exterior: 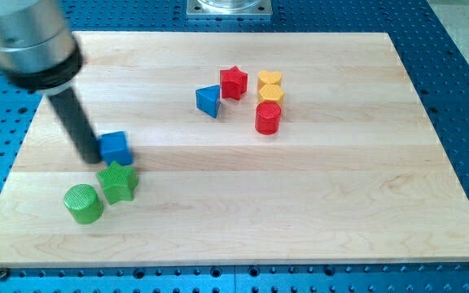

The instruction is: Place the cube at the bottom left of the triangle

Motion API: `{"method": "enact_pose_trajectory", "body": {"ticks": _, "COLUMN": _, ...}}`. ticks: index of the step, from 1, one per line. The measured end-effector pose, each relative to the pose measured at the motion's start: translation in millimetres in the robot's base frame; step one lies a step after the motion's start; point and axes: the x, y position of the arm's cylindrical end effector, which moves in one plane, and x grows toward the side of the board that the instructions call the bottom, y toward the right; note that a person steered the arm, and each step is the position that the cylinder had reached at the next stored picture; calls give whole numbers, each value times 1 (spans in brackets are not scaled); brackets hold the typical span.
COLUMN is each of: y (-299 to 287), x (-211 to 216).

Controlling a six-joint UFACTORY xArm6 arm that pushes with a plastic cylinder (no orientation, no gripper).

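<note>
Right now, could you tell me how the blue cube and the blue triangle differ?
The blue cube is boxy; the blue triangle is wedge-shaped. The cube sits at the view's left, touching my tip, above the green star; the triangle sits near the centre top, beside the red star, away from my tip. Both are blue.

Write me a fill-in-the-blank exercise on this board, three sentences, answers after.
1. My tip rests against the view's ____ side of the blue cube.
2. The green star lies just below the blue ____.
3. The blue triangle sits to the view's left of the ____ star.

Answers: left; cube; red
</note>
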Motion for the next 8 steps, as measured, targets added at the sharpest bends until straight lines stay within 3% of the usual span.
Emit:
{"method": "enact_pose_trajectory", "body": {"ticks": 1, "y": 15, "x": 9}}
{"method": "enact_pose_trajectory", "body": {"ticks": 2, "y": 0, "x": 45}}
{"method": "enact_pose_trajectory", "body": {"ticks": 4, "y": 39, "x": -13}}
{"method": "enact_pose_trajectory", "body": {"ticks": 6, "y": 32, "x": -5}}
{"method": "enact_pose_trajectory", "body": {"ticks": 7, "y": 31, "x": 30}}
{"method": "enact_pose_trajectory", "body": {"ticks": 8, "y": 52, "x": 26}}
